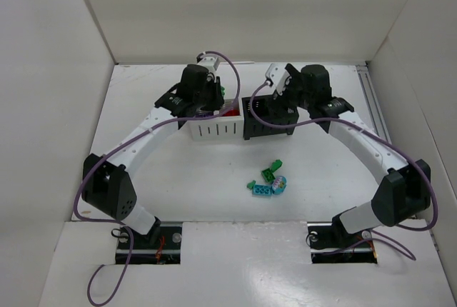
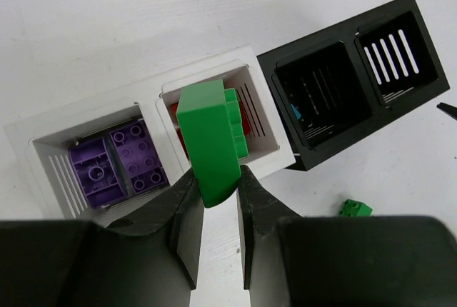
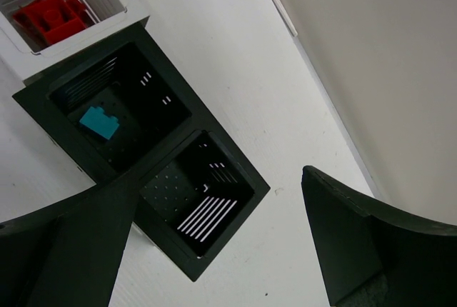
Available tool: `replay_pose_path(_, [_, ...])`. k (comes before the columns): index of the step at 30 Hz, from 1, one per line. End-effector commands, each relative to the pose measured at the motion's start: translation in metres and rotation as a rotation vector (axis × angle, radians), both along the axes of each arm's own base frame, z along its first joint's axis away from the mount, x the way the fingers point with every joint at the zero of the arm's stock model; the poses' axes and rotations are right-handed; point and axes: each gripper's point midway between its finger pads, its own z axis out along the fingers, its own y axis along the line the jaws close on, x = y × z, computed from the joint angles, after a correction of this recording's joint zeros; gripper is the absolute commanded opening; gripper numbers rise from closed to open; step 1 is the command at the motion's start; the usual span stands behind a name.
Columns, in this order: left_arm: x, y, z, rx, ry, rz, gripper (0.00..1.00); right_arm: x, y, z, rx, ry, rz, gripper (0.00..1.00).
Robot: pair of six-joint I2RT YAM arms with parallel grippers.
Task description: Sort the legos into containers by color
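My left gripper [image 2: 218, 178] is shut on a green lego [image 2: 211, 136] and holds it above the white bin [image 2: 203, 71] that has red legos [image 3: 53, 16] in it. The other white bin [image 2: 71, 118] holds purple legos [image 2: 118, 160]. One black bin [image 3: 86, 63] holds a teal lego [image 3: 99, 122]; the end black bin [image 3: 235, 232] shows no lego. My right gripper [image 3: 218, 178] is open and empty, above the far side of the black bins [image 1: 268, 125]. In the top view the left gripper [image 1: 214, 93] is over the white bins [image 1: 214, 130].
Loose legos lie on the table in front of the bins: a green one [image 1: 271, 171], a green and teal one [image 1: 258, 189] and a purple and teal one [image 1: 280, 183]. White walls enclose the table on three sides.
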Motion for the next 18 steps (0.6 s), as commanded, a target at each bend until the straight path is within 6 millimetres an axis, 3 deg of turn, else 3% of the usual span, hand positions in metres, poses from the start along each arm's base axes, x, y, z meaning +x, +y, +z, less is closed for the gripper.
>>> replay_pose_path(1, [-0.006, 0.009, 0.017, -0.030, -0.028, 0.052, 0.00, 0.006, 0.003, 0.023, 0.022, -0.065, -0.029, 1.00])
replay_pose_path(3, [-0.008, 0.014, 0.015, -0.027, -0.020, 0.077, 0.00, 0.012, 0.011, 0.026, 0.024, -0.069, -0.018, 1.00])
replay_pose_path(7, [-0.007, 0.030, 0.009, -0.010, 0.004, 0.162, 0.00, 0.003, 0.032, 0.023, 0.028, -0.051, 0.025, 1.00])
replay_pose_path(10, [-0.004, 0.045, 0.006, -0.001, 0.013, 0.215, 0.00, 0.001, 0.027, 0.026, 0.034, -0.062, 0.003, 1.00])
replay_pose_path(18, [-0.010, 0.050, 0.006, -0.020, 0.011, 0.242, 0.00, -0.006, 0.019, 0.030, 0.029, -0.071, -0.017, 1.00])
